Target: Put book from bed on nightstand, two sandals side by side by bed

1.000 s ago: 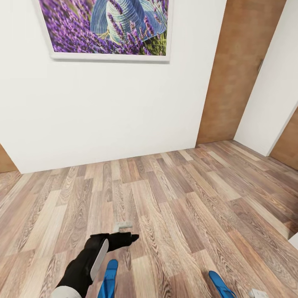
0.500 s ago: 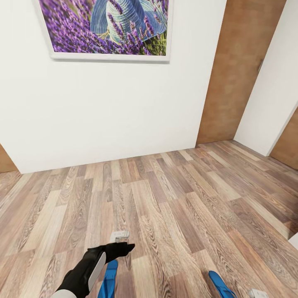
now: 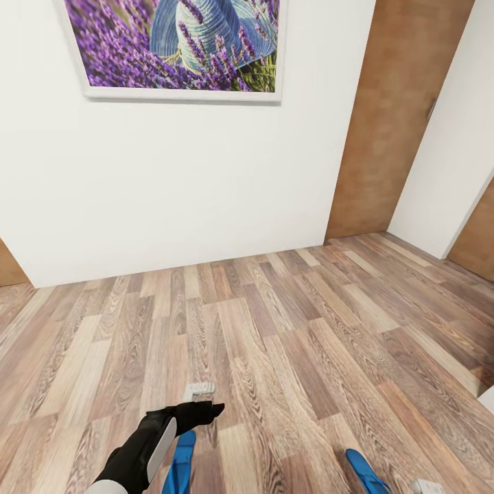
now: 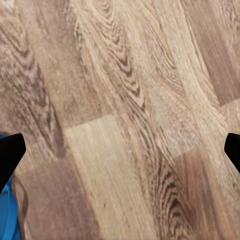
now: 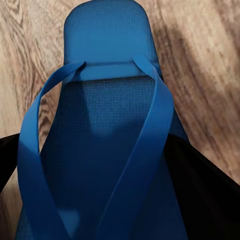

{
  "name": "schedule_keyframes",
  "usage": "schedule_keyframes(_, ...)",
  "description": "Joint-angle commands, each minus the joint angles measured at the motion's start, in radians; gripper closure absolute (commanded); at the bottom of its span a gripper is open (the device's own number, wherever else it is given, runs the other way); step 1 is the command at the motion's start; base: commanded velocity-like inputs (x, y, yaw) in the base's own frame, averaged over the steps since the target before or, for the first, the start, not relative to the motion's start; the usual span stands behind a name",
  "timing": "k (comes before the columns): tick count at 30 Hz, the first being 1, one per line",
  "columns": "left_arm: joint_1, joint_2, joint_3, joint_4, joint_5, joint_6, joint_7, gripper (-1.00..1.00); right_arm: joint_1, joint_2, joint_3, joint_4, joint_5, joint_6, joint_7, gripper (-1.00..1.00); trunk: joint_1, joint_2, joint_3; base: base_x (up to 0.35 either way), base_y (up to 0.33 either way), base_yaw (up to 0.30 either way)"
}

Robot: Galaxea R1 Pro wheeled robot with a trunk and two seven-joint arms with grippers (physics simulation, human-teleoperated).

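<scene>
Two bright blue sandals show at the bottom of the head view. One sandal (image 3: 181, 465) lies on the wood floor under my left gripper (image 3: 208, 401), and its edge (image 4: 7, 215) shows in the left wrist view. My left gripper (image 4: 120, 150) hangs open over bare planks, fingers far apart. The other sandal (image 3: 362, 471) is at the lower right, next to my right gripper (image 3: 428, 486). In the right wrist view this sandal (image 5: 107, 75) lies strap-up between the black fingers (image 5: 210, 195), casting a shadow on the floor. The book, bed and nightstand are out of view.
A white wall (image 3: 192, 185) with a framed lavender picture (image 3: 178, 48) faces me. A brown wooden door (image 3: 394, 116) stands at the right, with a white wall corner (image 3: 453, 137) beyond it. Wood-plank floor (image 3: 288, 329) stretches between me and the wall.
My left arm has drawn back and down a little toward the sandal below it, mostly in the first half second. Camera and right side are unchanged.
</scene>
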State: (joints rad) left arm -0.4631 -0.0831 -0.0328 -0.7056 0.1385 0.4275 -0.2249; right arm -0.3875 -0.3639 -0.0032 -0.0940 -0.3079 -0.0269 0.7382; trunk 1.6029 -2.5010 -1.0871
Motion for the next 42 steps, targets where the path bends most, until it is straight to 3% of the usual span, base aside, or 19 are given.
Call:
schedule_keyframes(1,0.0,0.0,-0.001,-0.001,0.01,0.007,0.001,-1.0,-0.001,0.0,0.0,0.001,-0.002,-0.003,0.003,1.0,0.0,-0.001,-0.005,0.0,0.0,0.0)
schedule_keyframes(12,0.0,0.002,0.002,0.0,0.008,0.006,0.006,-1.0,-0.001,0.0,0.0,0.001,-0.002,-0.002,0.003,1.0,0.005,-0.003,-0.047,0.0,0.0,0.0)
schedule_keyframes(19,0.0,0.003,0.002,-0.003,0.009,0.006,0.078,-1.0,-0.001,-0.007,-0.003,-0.015,-0.004,0.012,0.018,1.0,0.008,-0.005,-0.074,0.0,0.0,0.0)
schedule_keyframes(22,0.0,0.003,0.002,-0.003,0.01,0.007,0.09,-1.0,-0.002,-0.025,-0.015,-0.045,-0.005,0.071,0.04,1.0,0.01,-0.005,-0.086,0.0,0.0,0.0)
schedule_keyframes(23,0.0,0.002,0.002,-0.004,0.011,0.007,0.093,-1.0,-0.003,-0.042,-0.028,-0.101,-0.01,0.166,0.046,1.0,0.01,-0.006,-0.09,0.0,0.0,0.0)
schedule_keyframes(24,0.0,0.002,0.002,-0.004,0.012,0.008,0.094,-1.0,-0.003,-0.055,-0.059,-0.218,-0.044,0.333,0.051,1.0,0.011,-0.006,-0.094,0.0,0.0,0.0)
schedule_keyframes(25,0.0,0.002,0.002,-0.004,0.013,0.008,0.094,-1.0,-0.003,-0.056,-0.07,-0.251,-0.058,0.374,0.052,1.0,0.011,-0.006,-0.098,0.0,0.0,0.0)
schedule_keyframes(27,0.0,0.002,0.001,-0.004,0.013,0.008,0.094,-1.0,-0.004,-0.061,-0.117,-0.372,-0.126,0.516,0.053,1.0,0.012,-0.007,-0.105,0.0,0.0,0.0)
schedule_keyframes(28,0.0,0.002,0.001,-0.003,0.013,0.008,0.094,-1.0,-0.004,-0.064,-0.152,-0.455,-0.185,0.609,0.053,1.0,0.012,-0.007,-0.109,0.0,0.0,0.0)
schedule_keyframes(32,0.0,0.001,0.0,-0.003,0.015,0.009,0.093,-1.0,-0.004,-0.085,-0.175,-0.554,-0.272,0.73,0.055,1.0,0.014,-0.008,-0.125,0.0,0.0,0.0)
schedule_keyframes(34,0.0,0.001,0.0,-0.003,0.015,0.01,0.093,-1.0,-0.004,-0.107,-0.179,-0.619,-0.362,0.846,0.058,1.0,0.015,-0.008,-0.132,0.0,0.0,0.0)
schedule_keyframes(36,0.0,0.001,0.0,-0.003,0.015,0.01,0.093,-1.0,-0.004,-0.119,-0.18,-0.639,-0.407,0.89,0.075,1.0,0.016,-0.009,-0.14,0.0,0.0,0.0)
schedule_keyframes(38,0.0,0.003,0.001,-0.003,0.015,0.01,0.093,-1.0,-0.004,-0.135,-0.182,-0.656,-0.476,0.944,0.122,1.0,0.017,-0.009,-0.148,0.0,0.0,0.0)
schedule_keyframes(42,0.0,0.004,0.003,-0.003,0.016,0.01,0.093,-1.0,-0.004,-0.18,-0.181,-0.663,-0.545,0.991,0.243,1.0,0.019,-0.01,-0.163,0.0,0.0,0.0)
